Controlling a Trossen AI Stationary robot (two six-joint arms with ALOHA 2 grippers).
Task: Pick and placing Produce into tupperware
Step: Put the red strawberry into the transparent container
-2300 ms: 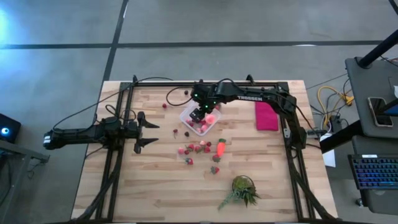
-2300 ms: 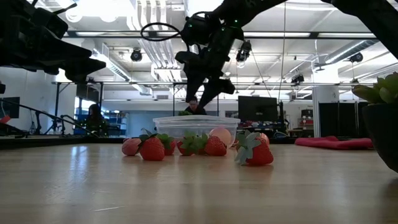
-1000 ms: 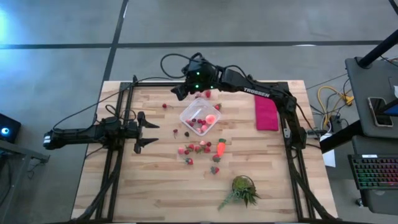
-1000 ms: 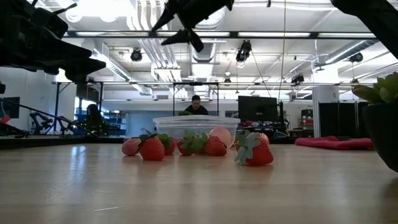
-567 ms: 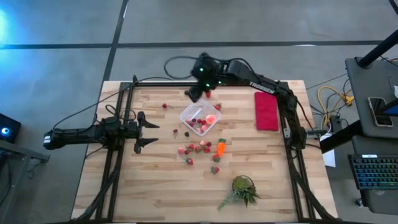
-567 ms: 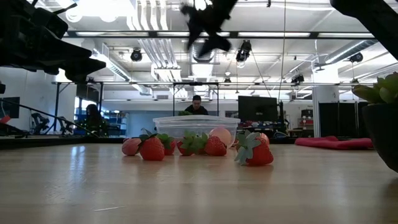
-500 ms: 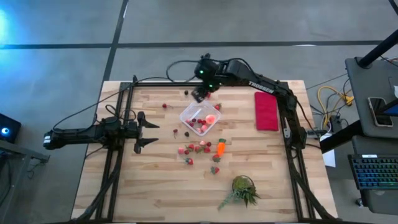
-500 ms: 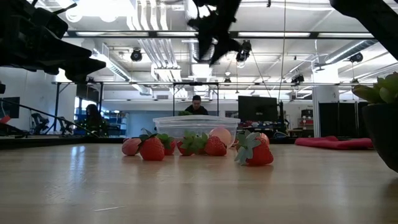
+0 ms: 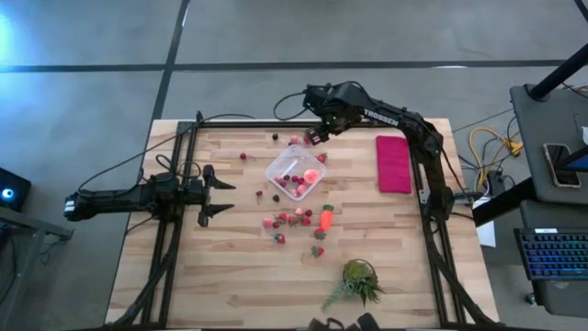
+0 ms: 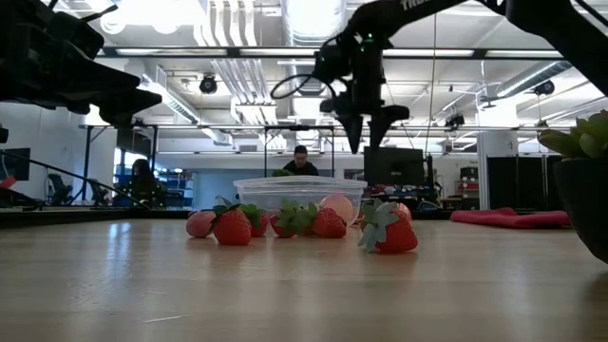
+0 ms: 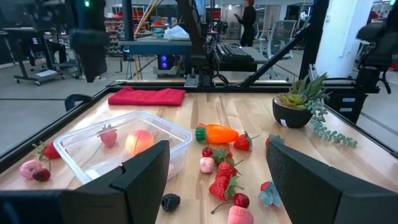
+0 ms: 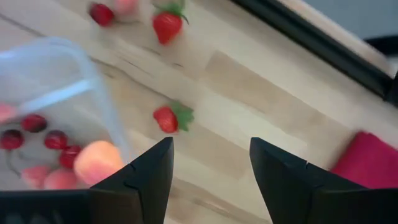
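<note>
The clear tupperware (image 9: pixel 296 175) sits mid-table and holds several red berries and a peach-coloured piece (image 12: pixel 96 160). More produce lies loose: a cluster of strawberries (image 9: pixel 292 219) with the orange carrot (image 9: pixel 325 219) toward the near side, and single strawberries (image 9: pixel 321 157) beside the far corner. My right gripper (image 9: pixel 317 136) hangs open above the far side of the table; in its wrist view one strawberry (image 12: pixel 172 118) lies below the open fingers, untouched. My left gripper (image 9: pixel 216 191) waits open at the left, facing the tupperware (image 11: pixel 124 146).
A flat magenta cloth (image 9: pixel 393 165) lies at the right. A green spiky potted plant (image 9: pixel 356 276) stands near the table's near edge. Small dark berries (image 9: pixel 274 137) sit near the far edge. Black frame rails run along the left, far and right sides. A person stands in the room beyond.
My right gripper has swung from the tupperware's far-left side toward the table's right along the far edge, and has come down lower. It is now just past the tupperware's far right corner. The produce and tupperware have stayed put.
</note>
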